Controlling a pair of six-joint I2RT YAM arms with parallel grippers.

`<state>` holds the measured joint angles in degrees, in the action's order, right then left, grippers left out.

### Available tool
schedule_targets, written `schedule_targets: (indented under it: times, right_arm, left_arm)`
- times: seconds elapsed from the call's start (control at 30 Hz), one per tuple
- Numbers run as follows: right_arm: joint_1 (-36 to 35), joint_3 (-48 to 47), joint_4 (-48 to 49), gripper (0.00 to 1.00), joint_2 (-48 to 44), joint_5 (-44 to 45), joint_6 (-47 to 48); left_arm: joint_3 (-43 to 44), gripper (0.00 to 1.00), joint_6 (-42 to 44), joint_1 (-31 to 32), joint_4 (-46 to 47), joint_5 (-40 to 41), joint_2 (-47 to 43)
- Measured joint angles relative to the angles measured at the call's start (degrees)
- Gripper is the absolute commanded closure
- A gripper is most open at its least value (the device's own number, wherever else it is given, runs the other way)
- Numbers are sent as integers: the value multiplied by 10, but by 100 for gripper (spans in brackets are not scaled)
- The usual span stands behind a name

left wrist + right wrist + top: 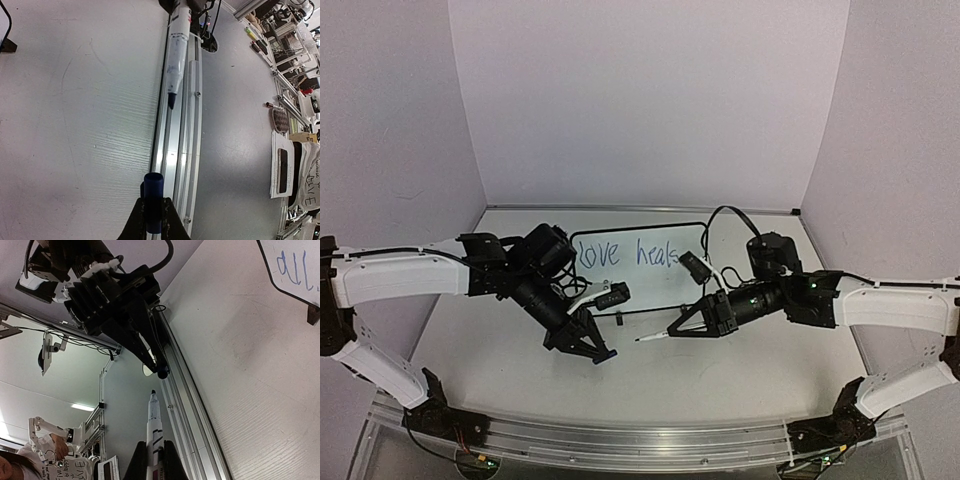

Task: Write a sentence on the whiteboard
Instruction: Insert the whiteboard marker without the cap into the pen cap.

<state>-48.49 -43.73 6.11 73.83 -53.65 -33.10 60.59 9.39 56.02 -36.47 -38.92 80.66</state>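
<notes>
One sentence (655, 254) (blue) on whiteboard (655, 287)

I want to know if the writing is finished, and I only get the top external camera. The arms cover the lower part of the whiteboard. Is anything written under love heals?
Observer: Yes. In the right wrist view the sentence continues with blue letters that look like all, near a corner of the whiteboard.
Operator: What is the left claw pinching? From up here it is just dark.
Observer: The left claw is shut on a blue marker cap, which sticks out past its tips.
Operator: Is the pen's tip bare?
Observer: Yes. The left wrist view shows the marker, held in the right claw, with its dark tip uncovered and pointing toward that cap.
</notes>
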Motion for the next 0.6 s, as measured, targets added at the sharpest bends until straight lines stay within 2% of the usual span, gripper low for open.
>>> schedule_targets:
  times: [0.6]
  right_arm:
    - [0,-22,-2,100,52,-40,-2]
  left_arm:
    - [-3,100,15,14,5,-6,8]
